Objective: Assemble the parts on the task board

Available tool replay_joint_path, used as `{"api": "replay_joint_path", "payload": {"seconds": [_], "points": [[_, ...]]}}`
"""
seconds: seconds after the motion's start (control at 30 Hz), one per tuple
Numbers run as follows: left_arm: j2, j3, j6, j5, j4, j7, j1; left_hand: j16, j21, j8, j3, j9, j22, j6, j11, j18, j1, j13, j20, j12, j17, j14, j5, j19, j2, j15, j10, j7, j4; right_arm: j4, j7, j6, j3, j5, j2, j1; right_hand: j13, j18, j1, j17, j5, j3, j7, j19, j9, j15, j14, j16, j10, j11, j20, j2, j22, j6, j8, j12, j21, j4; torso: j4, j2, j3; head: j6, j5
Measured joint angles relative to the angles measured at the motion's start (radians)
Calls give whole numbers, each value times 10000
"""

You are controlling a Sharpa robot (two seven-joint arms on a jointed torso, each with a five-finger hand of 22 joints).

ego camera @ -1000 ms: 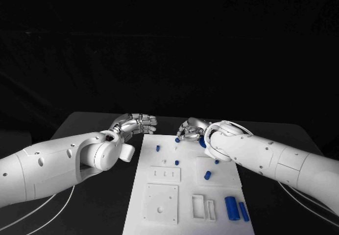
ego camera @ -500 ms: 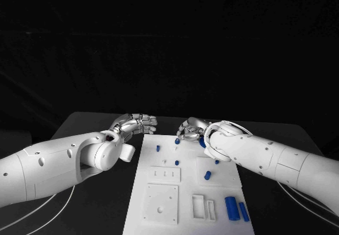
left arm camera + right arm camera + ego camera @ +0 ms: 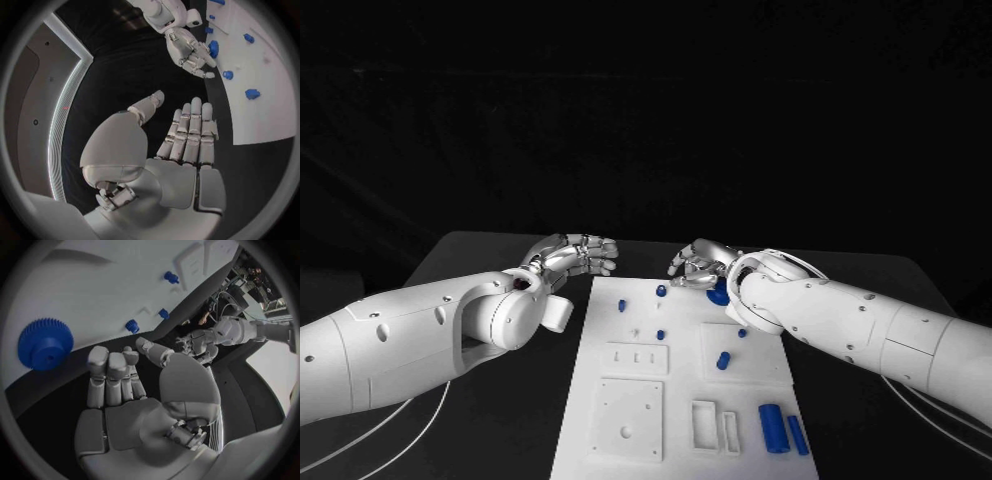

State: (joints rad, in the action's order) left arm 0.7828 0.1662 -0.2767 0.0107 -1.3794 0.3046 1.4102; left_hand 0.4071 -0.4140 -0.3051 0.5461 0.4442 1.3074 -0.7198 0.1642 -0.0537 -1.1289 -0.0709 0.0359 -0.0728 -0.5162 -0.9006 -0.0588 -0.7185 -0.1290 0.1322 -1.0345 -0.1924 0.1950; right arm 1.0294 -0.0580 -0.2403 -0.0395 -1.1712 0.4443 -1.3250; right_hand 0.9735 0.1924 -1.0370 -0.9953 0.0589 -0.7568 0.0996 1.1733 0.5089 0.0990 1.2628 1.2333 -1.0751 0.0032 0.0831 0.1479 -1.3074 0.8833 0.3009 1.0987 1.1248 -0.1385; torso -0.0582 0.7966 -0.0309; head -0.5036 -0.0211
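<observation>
My head camera looks down on the white board [image 3: 678,385]; both wrist cameras sit close behind their palms, sharing its far end.

Lighting dim; background black beyond the table. The white task board [image 3: 678,385] and arms are well lit from above, slight glare on the left hand [image 3: 574,255]. Wrist views show strong fisheye bending at rims.
</observation>
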Motion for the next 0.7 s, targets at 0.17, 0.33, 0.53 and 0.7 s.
{"api": "replay_joint_path", "payload": {"seconds": [0.17,0.33,0.53,0.7], "points": [[12,2,7,0,164,2,0,0,0,0,0,0,0,0,36,2,0,0,0,0,-14,0,0,0,0,0,-36,0,0,612,268,-224,155,36,583,-80,-78,-2,100,-15,643,1144,113,2,-83,-83,-19,-44,0,0,2,103,0,-112,-133,48,-1,-842,28,-12,23,53,-23],[59,3,11,0,321,15,-1,1,-39,0,0,0,-2,-10,15,6,0,-11,0,0,-27,0,0,0,0,0,-160,10,0,1193,446,-293,215,-57,1299,-255,-155,-3,81,-26,904,1730,162,0,-129,-93,-28,-103,2,0,1,122,0,-162,-195,49,-2,-1427,75,-34,56,109,-29],[55,3,29,-4,421,33,-1,-45,-39,0,0,0,6,-71,-71,10,0,-58,0,-94,-60,0,0,0,0,0,-429,-1,0,1222,476,-210,216,-844,1829,-319,-165,-76,-177,-47,1038,2180,246,-35,-187,-156,-20,-104,56,21,30,380,0,-246,-260,149,-6,-1513,180,-77,128,163,-51],[48,4,67,-24,416,52,0,-45,-40,0,0,1,6,-71,-37,13,0,-59,0,-153,-59,0,0,0,0,0,-464,-1,0,1004,473,-104,212,-1732,1989,-319,-164,-153,-268,-72,1193,2536,348,-69,-240,-159,-22,-106,95,54,63,471,0,-348,-365,193,-50,-1512,267,-101,192,193,-67]]}}
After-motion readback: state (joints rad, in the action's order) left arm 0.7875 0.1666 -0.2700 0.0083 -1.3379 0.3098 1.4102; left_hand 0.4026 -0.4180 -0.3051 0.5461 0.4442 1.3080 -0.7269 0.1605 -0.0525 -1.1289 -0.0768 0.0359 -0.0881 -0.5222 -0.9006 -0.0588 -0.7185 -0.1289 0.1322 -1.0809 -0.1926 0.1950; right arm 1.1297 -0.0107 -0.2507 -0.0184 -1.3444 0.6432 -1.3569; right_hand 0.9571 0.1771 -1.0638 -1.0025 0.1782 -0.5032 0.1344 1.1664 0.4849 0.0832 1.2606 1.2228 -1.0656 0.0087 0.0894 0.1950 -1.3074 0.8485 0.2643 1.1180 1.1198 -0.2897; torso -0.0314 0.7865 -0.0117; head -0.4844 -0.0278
